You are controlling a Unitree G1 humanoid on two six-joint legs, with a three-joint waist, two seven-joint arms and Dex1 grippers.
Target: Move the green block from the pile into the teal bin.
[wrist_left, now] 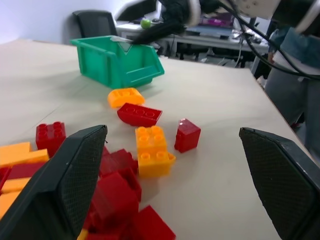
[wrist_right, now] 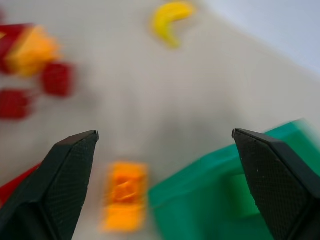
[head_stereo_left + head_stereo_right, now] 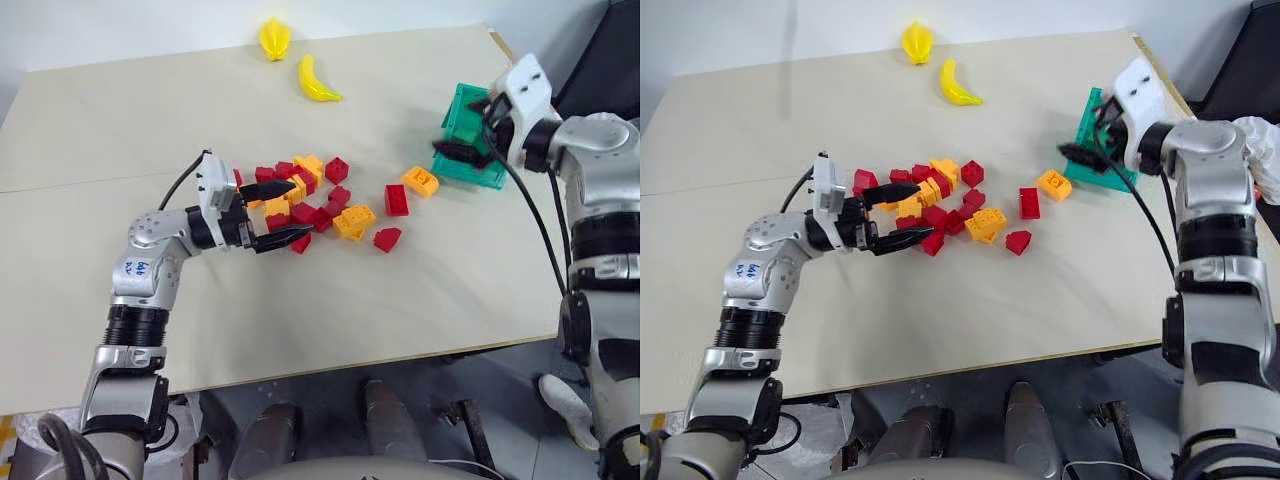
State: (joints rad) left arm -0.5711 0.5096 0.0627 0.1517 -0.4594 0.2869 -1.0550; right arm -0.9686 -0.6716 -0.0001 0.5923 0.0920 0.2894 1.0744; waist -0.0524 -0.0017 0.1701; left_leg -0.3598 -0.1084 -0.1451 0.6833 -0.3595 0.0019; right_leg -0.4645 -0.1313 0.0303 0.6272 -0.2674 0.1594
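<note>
The pile (image 3: 310,200) of red and orange-yellow bricks lies mid-table. My left gripper (image 3: 300,208) hovers level at the pile's near-left edge. It is open, and the left wrist view shows nothing between its fingers (image 1: 75,175). The teal bin (image 3: 480,172) stands at the table's right edge with its open front facing the table's near side. My right gripper (image 3: 455,125) is open just above the bin's mouth and holds nothing. In the right wrist view a paler green shape (image 2: 244,194) sits inside the bin (image 2: 200,210). It is blurred and looks like the green block.
An orange brick (image 3: 421,180) and two red bricks (image 3: 396,199) (image 3: 387,239) lie loose between the pile and the bin. A yellow toy banana and a yellow toy star fruit rest at the far side. The table's right edge runs just behind the bin.
</note>
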